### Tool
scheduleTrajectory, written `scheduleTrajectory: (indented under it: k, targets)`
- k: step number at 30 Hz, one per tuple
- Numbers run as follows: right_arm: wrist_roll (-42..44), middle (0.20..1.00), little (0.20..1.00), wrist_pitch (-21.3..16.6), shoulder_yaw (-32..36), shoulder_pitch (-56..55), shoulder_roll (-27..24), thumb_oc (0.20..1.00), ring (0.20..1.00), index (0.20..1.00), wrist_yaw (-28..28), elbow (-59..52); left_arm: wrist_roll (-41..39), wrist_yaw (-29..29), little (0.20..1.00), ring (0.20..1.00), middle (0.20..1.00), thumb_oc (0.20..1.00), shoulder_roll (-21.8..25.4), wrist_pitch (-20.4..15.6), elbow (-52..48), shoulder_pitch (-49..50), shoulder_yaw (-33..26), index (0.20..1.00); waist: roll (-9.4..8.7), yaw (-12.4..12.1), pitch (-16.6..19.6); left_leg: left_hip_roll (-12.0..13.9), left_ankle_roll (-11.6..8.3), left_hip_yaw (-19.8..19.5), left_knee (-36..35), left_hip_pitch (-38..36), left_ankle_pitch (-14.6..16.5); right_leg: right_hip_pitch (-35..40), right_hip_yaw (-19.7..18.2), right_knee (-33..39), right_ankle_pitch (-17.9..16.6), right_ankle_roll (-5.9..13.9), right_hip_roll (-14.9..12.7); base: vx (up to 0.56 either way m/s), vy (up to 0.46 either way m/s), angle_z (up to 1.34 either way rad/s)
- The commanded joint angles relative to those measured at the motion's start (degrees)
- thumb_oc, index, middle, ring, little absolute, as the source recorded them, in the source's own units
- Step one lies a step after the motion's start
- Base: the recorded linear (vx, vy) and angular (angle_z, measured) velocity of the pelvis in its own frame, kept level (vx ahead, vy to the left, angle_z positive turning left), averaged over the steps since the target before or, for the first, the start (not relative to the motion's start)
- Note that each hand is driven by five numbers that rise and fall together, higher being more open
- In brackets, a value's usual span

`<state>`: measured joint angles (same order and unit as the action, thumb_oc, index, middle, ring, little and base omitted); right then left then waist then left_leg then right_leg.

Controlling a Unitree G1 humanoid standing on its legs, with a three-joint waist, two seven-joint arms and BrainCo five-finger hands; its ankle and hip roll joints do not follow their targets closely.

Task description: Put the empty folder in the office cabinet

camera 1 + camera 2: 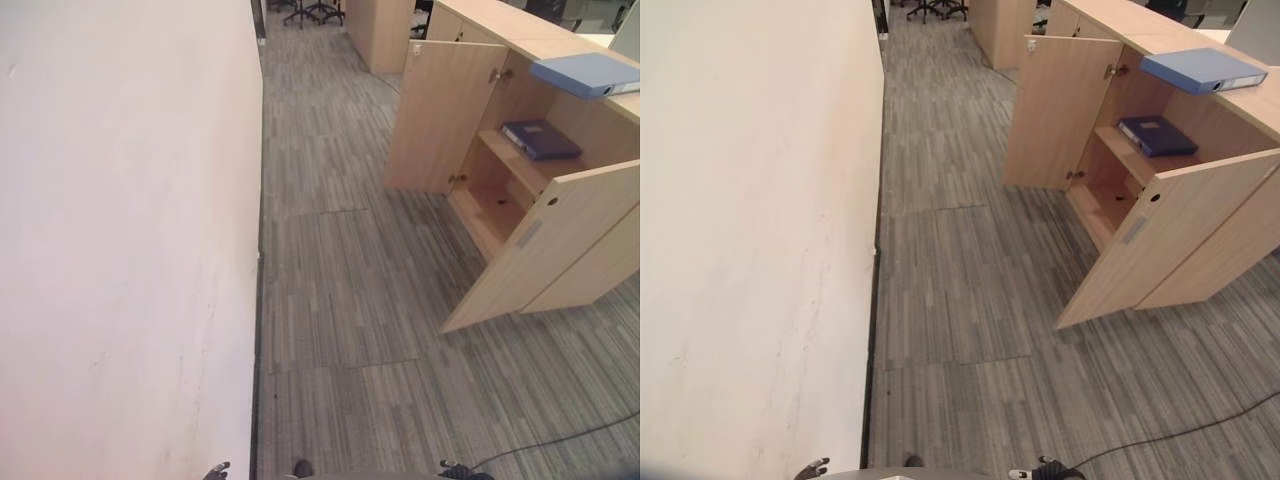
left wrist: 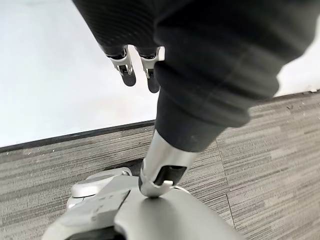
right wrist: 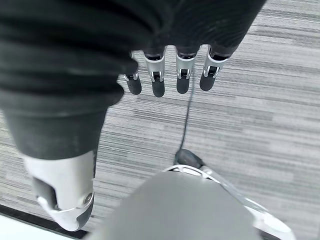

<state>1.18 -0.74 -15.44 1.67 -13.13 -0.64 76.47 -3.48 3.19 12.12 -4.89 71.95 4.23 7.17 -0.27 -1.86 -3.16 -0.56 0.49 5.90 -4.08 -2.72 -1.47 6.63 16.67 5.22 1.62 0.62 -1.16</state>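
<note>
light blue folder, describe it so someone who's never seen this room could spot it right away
Find the open wooden cabinet standing on the grey carpet to the robot's right, both doors swung out. The light blue folder lies flat on the cabinet's top, near the front edge. Its neighbour, a dark blue folder, sits lower, on the shelf inside; this one is paler and thicker.

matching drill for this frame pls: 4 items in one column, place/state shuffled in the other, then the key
Items:
1. light blue folder
2. dark blue folder
3. cabinet doors
4. right hand

Places/states:
A. on the shelf inside the cabinet
B. swung open
C. lying on top of the cabinet
D. hanging over the carpet, fingers relaxed, holding nothing

Pairs: 1-C, 2-A, 3-B, 4-D
</note>
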Motion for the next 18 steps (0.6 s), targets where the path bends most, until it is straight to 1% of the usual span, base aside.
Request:
scheduleTrajectory:
  k: [1, 9, 18]
  targets:
    - [2.2, 1.0, 1.0, -0.6, -0.7, 2.7, -0.5, 1.0, 1.0, 1.0, 0.0, 2.2, 0.6, 0.5, 1.0, 1.0, 1.0, 1.0, -0.1, -0.4, 4.9, -2.7, 1.7, 1.0, -0.75, -0.3, 0.8, 1.5, -2.75, 0.2, -0.9, -0.8, 3.4, -2.4, 2.4, -0.2, -3.6, 6.97, -3.7, 0.0, 0.0, 0.0]
    - [1.9, 1.0, 1.0, -0.3, -0.9, 2.6, -0.6, 1.0, 1.0, 1.0, -0.6, 2.3, -0.8, -0.9, 1.0, 1.0, 1.0, 1.0, -0.6, 0.1, 6.3, -2.3, 0.8, 1.0, -0.74, -0.2, 1.0, 1.6, -2.76, 0.2, -0.9, -1.0, 3.5, -2.3, 2.3, -0.2, -3.5, 6.95, -3.7, 0.0, 0.0, 0.0]
    - [1.2, 1.0, 1.0, -0.2, -1.5, 3.1, -0.9, 1.0, 1.0, 1.0, -0.8, 2.3, 1.5, -1.1, 1.0, 1.0, 1.0, 1.0, -0.4, 0.1, 6.0, -3.1, 2.8, 1.0, -0.52, 0.2, 1.1, 1.7, -2.8, 0.5, -0.9, -1.2, 3.7, -2.3, 2.0, -0.2, -3.6, 6.94, -3.7, 0.0, 0.0, 0.0]
